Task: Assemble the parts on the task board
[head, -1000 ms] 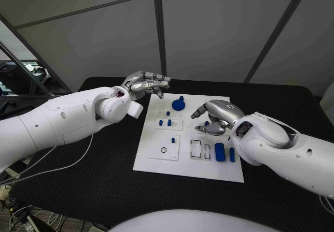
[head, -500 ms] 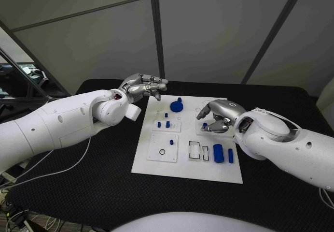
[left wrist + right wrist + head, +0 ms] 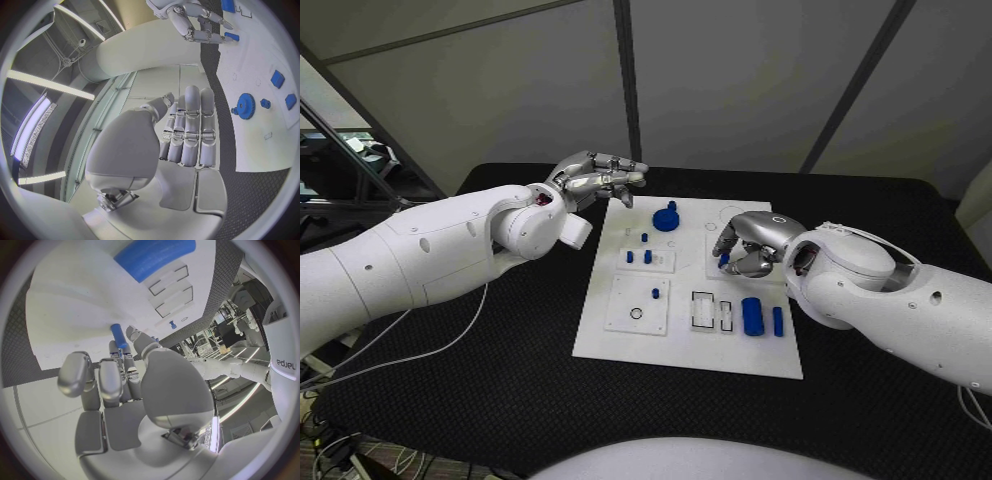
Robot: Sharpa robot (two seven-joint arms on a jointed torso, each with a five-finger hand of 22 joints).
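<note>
The black tabletop (image 3: 473, 380) spreads across the lower frame, and on it, dead centre, lies the white task board (image 3: 625, 340), a long plate running from the middle of the frame down toward the lower right.

Left hand (image 3: 599, 178) hovers in the upper middle of the frame, just off the board's top left corner, its fingers (image 3: 190, 125) curled in side by side with nothing in them.

Right hand (image 3: 750, 243) sits right of centre, low over the board's right edge, and the wrist camera shows a small blue peg (image 3: 117, 334) between the tips of its fingers (image 3: 112, 377), not yet gripped. In the head view that peg (image 3: 723, 259) peeks out just under the hand.

On the board: a blue gear (image 3: 666, 217) near the top edge, a chunky blue cylinder (image 3: 754, 315) toward the lower right with a slimmer blue bar (image 3: 777, 321) just beside it, two empty rectangular slots (image 3: 702, 310) next to those, and a cluster of little blue pegs (image 3: 638, 256) standing in the plate left of the right hand. A black ring (image 3: 636, 314) lies in the lower left panel.
</note>
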